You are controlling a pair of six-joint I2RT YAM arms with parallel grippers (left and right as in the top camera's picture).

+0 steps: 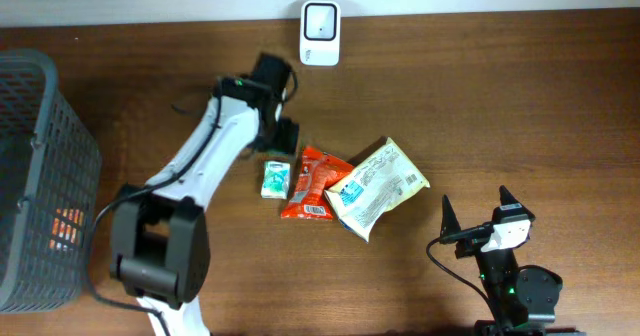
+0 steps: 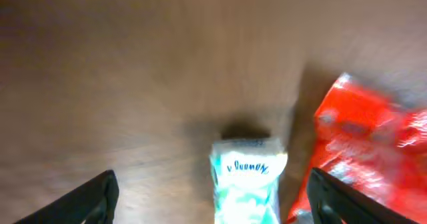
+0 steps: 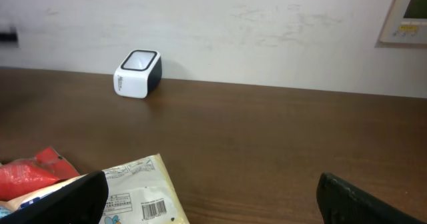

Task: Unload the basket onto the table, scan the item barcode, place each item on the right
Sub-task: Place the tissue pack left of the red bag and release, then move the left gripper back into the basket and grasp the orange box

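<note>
The left end effector [image 2: 212,177] hangs low over the middle of the counter [image 1: 520,86], its fingers spread wide and pinching nothing. The small teal-and-white packet [image 2: 245,181] lies flat below them, touching neither. A red packet [image 1: 315,184] lies just beside it, then a white bag [image 1: 380,188]. The scanner [image 1: 320,21] sits at the far edge. The right end effector [image 1: 474,198] gapes empty near the front edge

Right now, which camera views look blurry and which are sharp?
Left wrist view: smeared, the small green packet and red bag soft. Right wrist view: sharp, the barcode on the pale bag distinct. Overhead view: crisp, evenly lit.
</note>
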